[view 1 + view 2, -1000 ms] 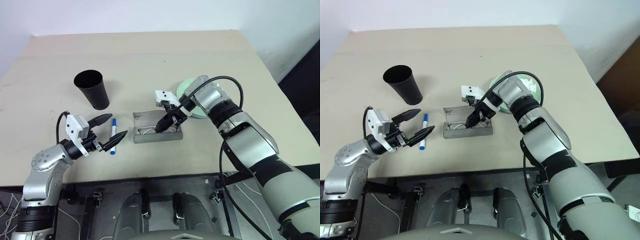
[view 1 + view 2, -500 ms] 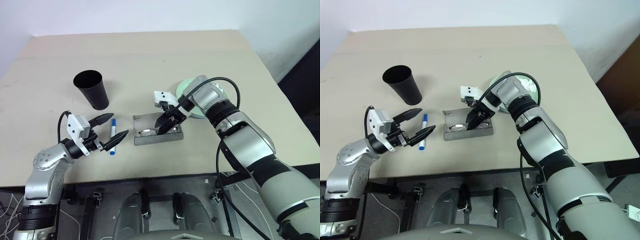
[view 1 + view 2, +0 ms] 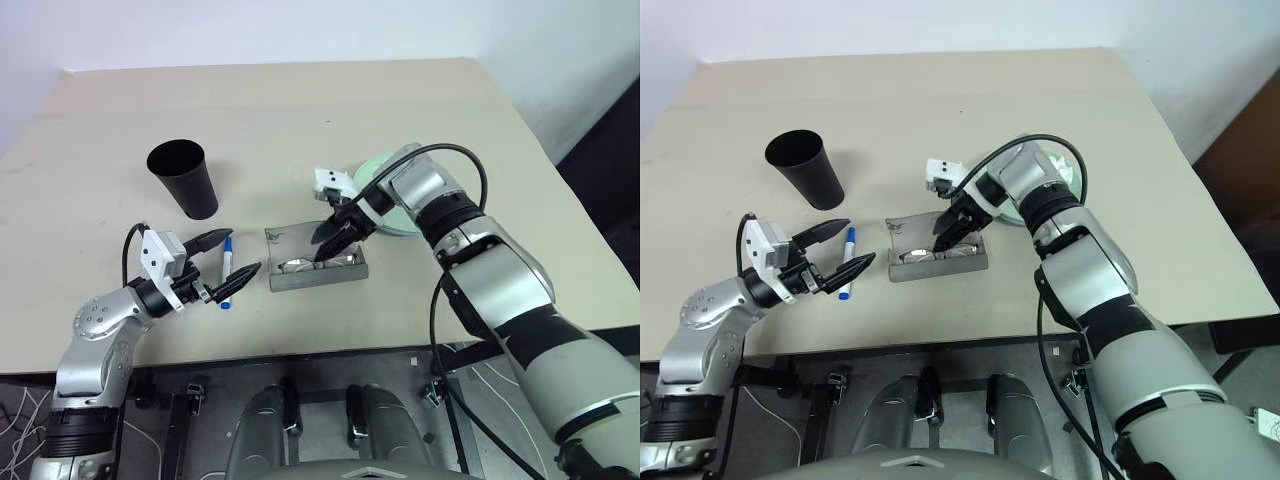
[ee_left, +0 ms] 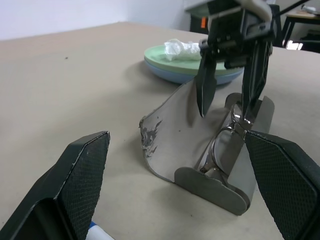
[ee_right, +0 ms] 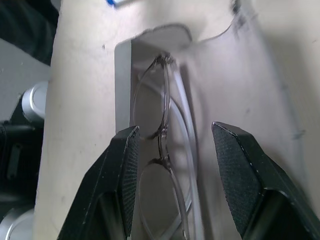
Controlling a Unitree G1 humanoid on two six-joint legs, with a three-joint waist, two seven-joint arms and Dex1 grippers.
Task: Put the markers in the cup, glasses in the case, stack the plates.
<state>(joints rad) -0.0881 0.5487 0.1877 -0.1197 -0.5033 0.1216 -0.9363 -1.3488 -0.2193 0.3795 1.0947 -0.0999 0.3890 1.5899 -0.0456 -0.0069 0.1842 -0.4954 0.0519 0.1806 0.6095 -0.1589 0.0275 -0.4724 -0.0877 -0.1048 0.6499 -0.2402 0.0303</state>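
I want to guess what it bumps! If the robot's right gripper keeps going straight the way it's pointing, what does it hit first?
Most likely the glasses lying in the open case. The right gripper points down at them with its fingers apart, just above.

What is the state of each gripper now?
Left gripper: open, empty.
Right gripper: open over the glasses, holding nothing.

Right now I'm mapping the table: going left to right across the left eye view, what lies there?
Cup → marker → case → plates.
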